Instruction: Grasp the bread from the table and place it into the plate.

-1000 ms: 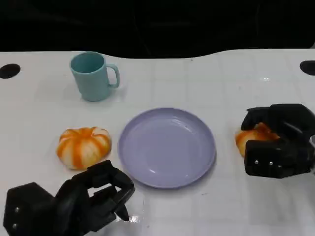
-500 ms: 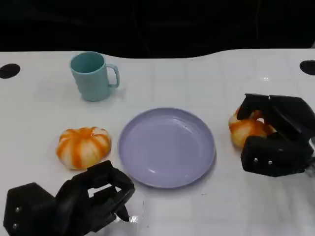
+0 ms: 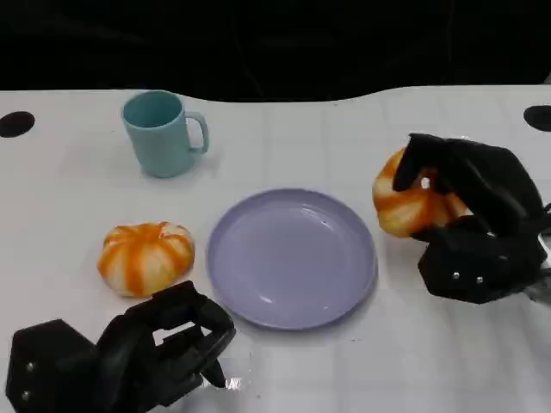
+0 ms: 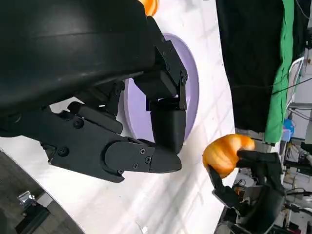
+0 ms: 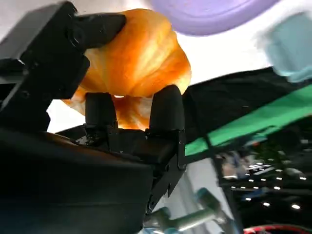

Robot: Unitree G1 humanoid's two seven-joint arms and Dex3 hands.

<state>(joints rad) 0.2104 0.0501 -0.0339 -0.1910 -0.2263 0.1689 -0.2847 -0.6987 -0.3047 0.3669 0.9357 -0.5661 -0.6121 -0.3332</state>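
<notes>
Head view: the right hand (image 3: 469, 228), a black many-fingered shell, grips a round, glossy orange-and-cream striped bread roll (image 3: 406, 203), its fingers (image 3: 430, 163) curled over the top. The roll sits just beside the right rim of the smooth, round lilac plastic plate (image 3: 292, 257), whereas a second ago it lay farther right and lower, against the table. A second striped, pumpkin-shaped roll (image 3: 145, 256) rests on the white table (image 3: 362, 138) left of the plate, unchanged. A smooth teal mug with a handle (image 3: 163, 132) stands behind it. The left hand (image 3: 129, 357) lies near the front edge, fingers curled in on nothing. No writing is legible anywhere.
</notes>
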